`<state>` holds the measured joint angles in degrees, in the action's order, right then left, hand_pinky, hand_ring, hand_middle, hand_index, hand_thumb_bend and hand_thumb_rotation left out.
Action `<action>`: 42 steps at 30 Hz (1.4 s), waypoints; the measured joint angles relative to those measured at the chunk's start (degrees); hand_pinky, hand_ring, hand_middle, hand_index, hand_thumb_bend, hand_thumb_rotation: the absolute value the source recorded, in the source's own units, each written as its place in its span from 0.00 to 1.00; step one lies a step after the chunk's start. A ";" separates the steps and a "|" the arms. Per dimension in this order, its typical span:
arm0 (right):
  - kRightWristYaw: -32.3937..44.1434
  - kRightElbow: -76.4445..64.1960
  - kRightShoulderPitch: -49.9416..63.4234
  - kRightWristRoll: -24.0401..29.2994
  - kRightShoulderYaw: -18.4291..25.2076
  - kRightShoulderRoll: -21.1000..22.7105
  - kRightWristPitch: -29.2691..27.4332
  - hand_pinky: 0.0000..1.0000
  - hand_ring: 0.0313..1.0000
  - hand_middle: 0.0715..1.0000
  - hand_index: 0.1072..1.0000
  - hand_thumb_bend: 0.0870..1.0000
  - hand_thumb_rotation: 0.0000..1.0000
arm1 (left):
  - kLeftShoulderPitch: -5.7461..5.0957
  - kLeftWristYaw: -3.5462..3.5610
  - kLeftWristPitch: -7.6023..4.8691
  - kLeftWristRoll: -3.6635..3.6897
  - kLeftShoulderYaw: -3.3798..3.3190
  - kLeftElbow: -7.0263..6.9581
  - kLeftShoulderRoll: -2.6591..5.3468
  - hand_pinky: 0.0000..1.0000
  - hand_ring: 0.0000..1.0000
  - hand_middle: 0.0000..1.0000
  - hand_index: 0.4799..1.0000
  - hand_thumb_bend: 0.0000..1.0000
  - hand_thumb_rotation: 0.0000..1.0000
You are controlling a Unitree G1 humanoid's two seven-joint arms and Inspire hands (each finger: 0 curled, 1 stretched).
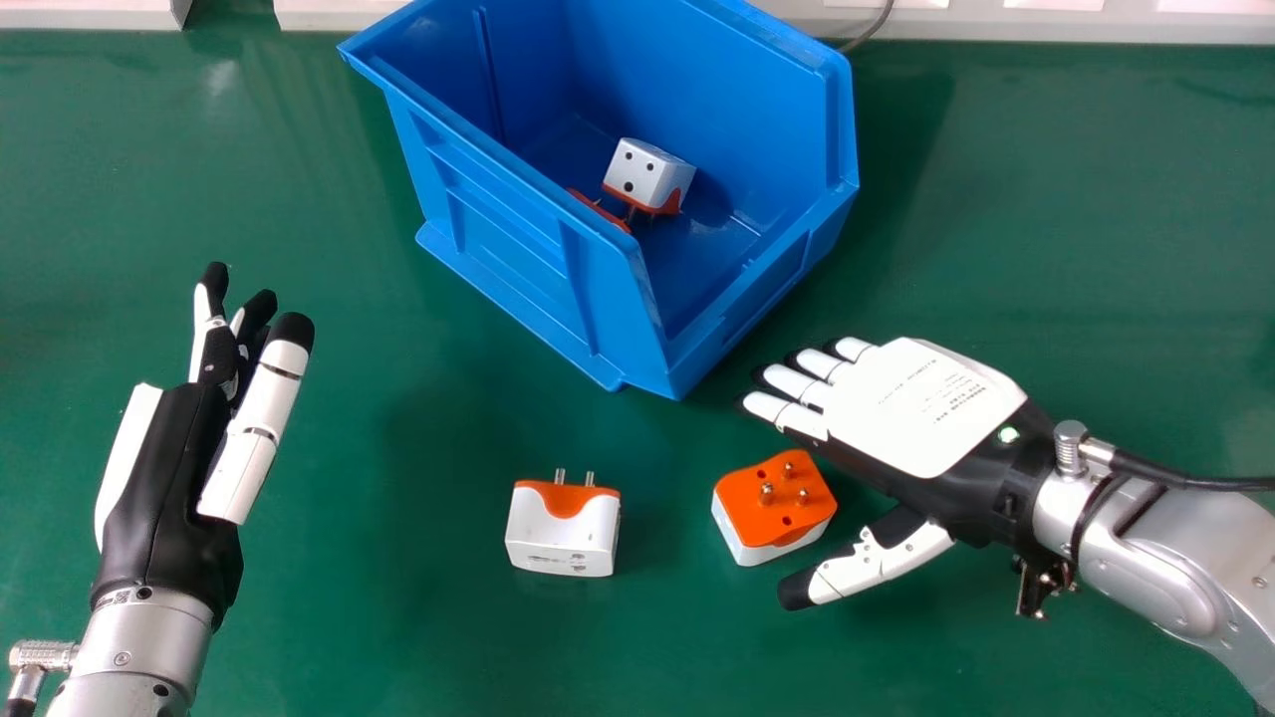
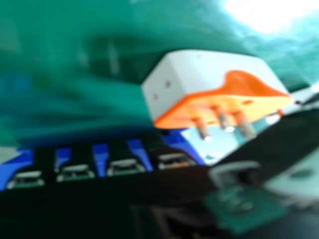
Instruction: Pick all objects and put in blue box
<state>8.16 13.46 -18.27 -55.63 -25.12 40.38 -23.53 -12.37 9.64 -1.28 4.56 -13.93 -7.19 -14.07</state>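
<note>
The task looks half done: two adapters [image 1: 649,171] [image 1: 599,209] are inside the blue box [image 1: 498,234], two plugs [image 1: 563,538] [image 1: 775,503] left on the surface [image 1: 379,637]; both robot hands [image 1: 149,478] [image 1: 921,408] gape, empty.

Seeing plain blue all over the box [image 1: 508,229], ngl. Getting dark green from the tabletop [image 1: 329,597], white with orange trim from the middle adapter [image 1: 558,533], and bright orange over white from the adapter by the right hand [image 1: 911,408]. Also spotting black dots on white, plus orange edging, on the adapter inside the box [image 1: 645,177]. Rocking black and white on the left hand [image 1: 164,478] too, silver on its forearm [image 1: 139,647].
</note>
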 measured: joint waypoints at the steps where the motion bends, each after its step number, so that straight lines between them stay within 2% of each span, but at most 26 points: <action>1: -0.03 0.33 -0.33 -0.53 -0.32 -0.02 -0.12 0.85 0.90 0.91 0.85 0.45 0.95 | -0.01 0.02 0.00 0.00 -0.02 -0.02 -0.01 0.96 0.98 0.98 0.92 0.48 0.84; 7: -1.19 2.29 -1.31 -1.24 -1.53 -0.93 -0.36 0.84 0.88 0.89 0.84 0.43 0.94 | -0.10 0.16 0.25 0.04 -0.21 -0.71 -0.20 0.96 0.98 0.98 0.92 0.49 0.83; 11: -3.10 3.78 -2.16 -2.21 -2.25 -1.20 -0.54 0.77 0.83 0.82 0.76 0.37 0.87 | -0.21 0.24 0.65 0.05 -0.69 -0.88 -0.39 0.95 0.98 0.98 0.92 0.48 0.82; 12: -3.65 4.42 -2.64 -2.42 -2.46 -1.43 -0.77 0.74 0.80 0.78 0.72 0.36 0.82 | -0.23 0.25 0.69 0.05 -0.74 -0.91 -0.42 0.95 0.98 0.98 0.92 0.48 0.82; 13: -4.40 5.24 -3.19 -2.56 -2.71 -1.80 -0.85 0.63 0.65 0.66 0.61 0.39 0.55 | -0.23 0.28 0.75 0.05 -0.74 -0.96 -0.42 0.95 0.98 0.98 0.92 0.48 0.82; 14: -5.10 5.99 -3.62 -2.73 -2.79 -2.25 -0.85 0.53 0.53 0.57 0.54 0.42 0.36 | -0.23 0.36 0.79 0.05 -0.73 -1.04 -0.42 0.95 0.98 0.98 0.92 0.48 0.82; 17: -9.17 8.68 -3.96 -3.08 -2.86 -3.36 -1.03 0.34 0.34 0.46 0.48 0.45 0.18 | -0.25 0.40 0.86 0.05 -0.76 -1.28 -0.44 0.95 0.98 0.98 0.92 0.49 0.82; 18: -11.21 9.85 -3.96 -3.08 -2.86 -3.81 -1.28 0.34 0.34 0.46 0.48 0.45 0.18 | -0.25 0.41 0.95 0.05 -0.84 -1.28 -0.47 0.95 0.98 0.98 0.92 0.49 0.82; 21: -14.22 11.98 -3.97 -2.80 -2.83 -4.55 -1.98 0.15 0.16 0.39 0.43 0.46 0.06 | -0.26 0.48 1.20 0.05 -0.94 -1.33 -0.52 0.94 0.98 0.98 0.92 0.49 0.82; 27: -17.05 14.83 -3.96 -0.68 -2.64 -5.40 -2.41 0.05 0.06 0.42 0.41 0.47 0.01 | -0.38 0.63 1.96 0.05 -1.03 -2.45 -0.57 0.94 0.98 0.98 0.92 0.49 0.81; 36: -18.83 14.37 -4.06 -0.87 -2.63 -5.69 -1.09 0.04 0.05 0.43 0.41 0.48 0.00 | -0.35 0.68 2.08 0.05 -1.05 -2.58 -0.91 0.93 0.98 0.98 0.91 0.49 0.80; 39: -19.06 13.52 -4.07 -0.47 -2.60 -5.83 -0.58 0.04 0.05 0.38 0.41 0.47 0.00 | -0.37 0.79 2.08 0.05 -1.12 -2.56 -1.01 0.93 0.98 0.98 0.91 0.49 0.80; 42: -19.03 12.40 -4.21 0.14 -2.63 -6.29 -0.77 0.05 0.05 0.40 0.41 0.48 0.00 | -0.31 1.07 2.08 0.05 -1.13 -2.56 -1.05 0.93 0.97 0.98 0.91 0.49 0.80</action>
<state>-10.87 25.86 -22.48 -55.49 -27.75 34.08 -24.29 -12.67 10.71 0.80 4.61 -15.05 -9.75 -15.12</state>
